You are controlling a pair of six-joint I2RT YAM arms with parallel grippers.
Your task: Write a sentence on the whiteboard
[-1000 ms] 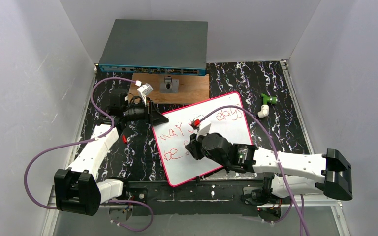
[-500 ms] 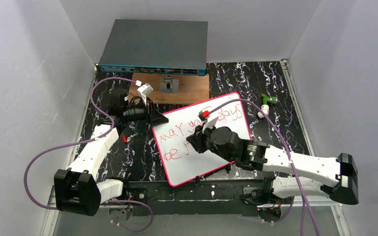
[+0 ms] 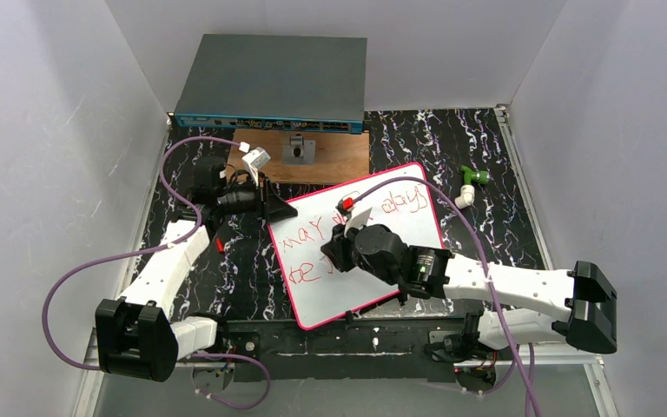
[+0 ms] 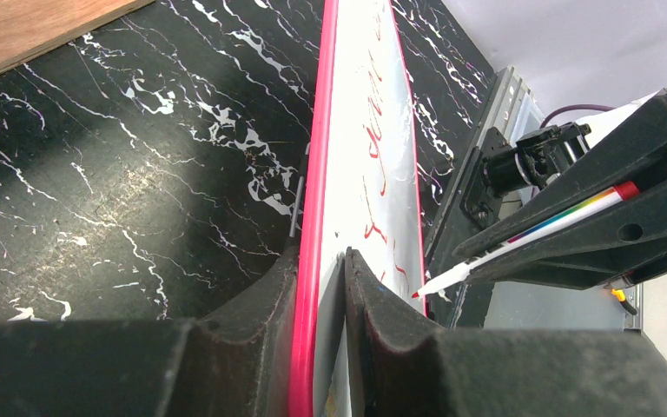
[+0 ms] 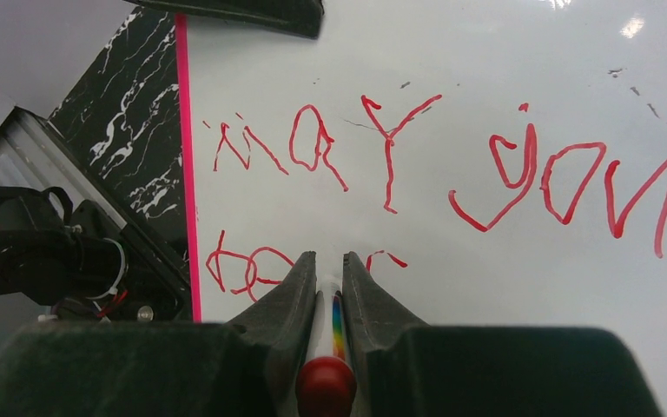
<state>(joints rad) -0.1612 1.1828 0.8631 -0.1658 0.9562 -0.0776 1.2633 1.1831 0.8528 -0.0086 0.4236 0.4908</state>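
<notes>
Slippage is my worry: left end effector (image 4: 321,256) pinches the whiteboard (image 3: 339,300) rim, right end effector (image 5: 328,261) pinches the marker (image 4: 538,228); hard pressing could shift the board, skewing the sentence (image 5: 391,152).

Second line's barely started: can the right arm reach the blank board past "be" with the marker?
Probably yes: the right gripper holds the marker beside it, and nothing lies on that bare whiteboard.

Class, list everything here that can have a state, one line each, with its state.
whiteboard: lying flat, rim clamped at one corner.
sentence: first line written, second line only begun.
marker: uncapped, tip at the board.
left claw: shut on the whiteboard's rim.
right claw: shut on the marker.
</notes>
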